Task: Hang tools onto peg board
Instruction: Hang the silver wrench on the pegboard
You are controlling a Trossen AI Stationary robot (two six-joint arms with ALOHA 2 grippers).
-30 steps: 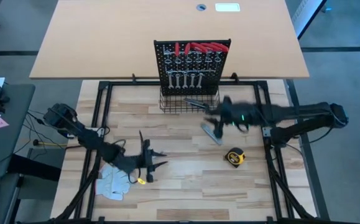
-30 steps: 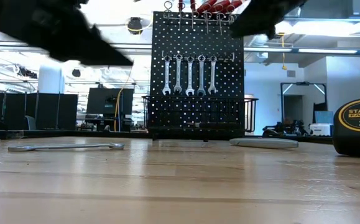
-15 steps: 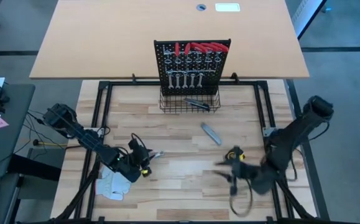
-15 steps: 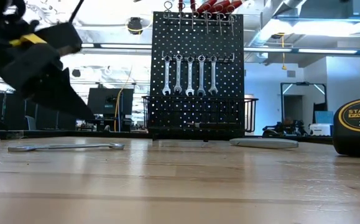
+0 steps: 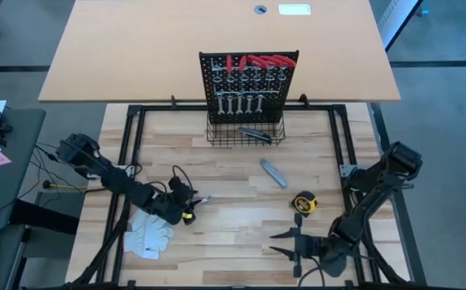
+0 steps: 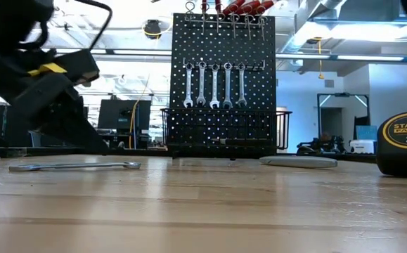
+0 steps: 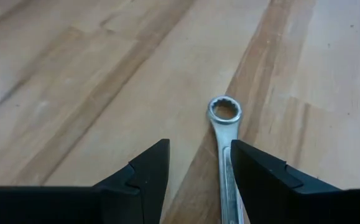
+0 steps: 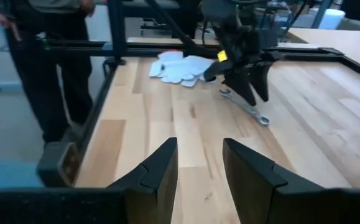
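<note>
While right gripper [image 5: 295, 244] retreats to lower frame, fingers apart and empty, I drop left gripper [image 7: 197, 168] over loose wrench [image 7: 226, 149], fingers spread, ready to pick for peg board [image 5: 248, 79].

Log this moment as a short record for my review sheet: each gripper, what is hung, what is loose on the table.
left gripper: open, low over the loose wrench near the white gloves; wrench lies against one finger, not gripped
right gripper: open, empty, at the table's near edge
peg board: five wrenches hung in a row, red-handled tools above
basket: holds a dark tool
loose on table: wrench, utility knife, tape measure, gloves
</note>
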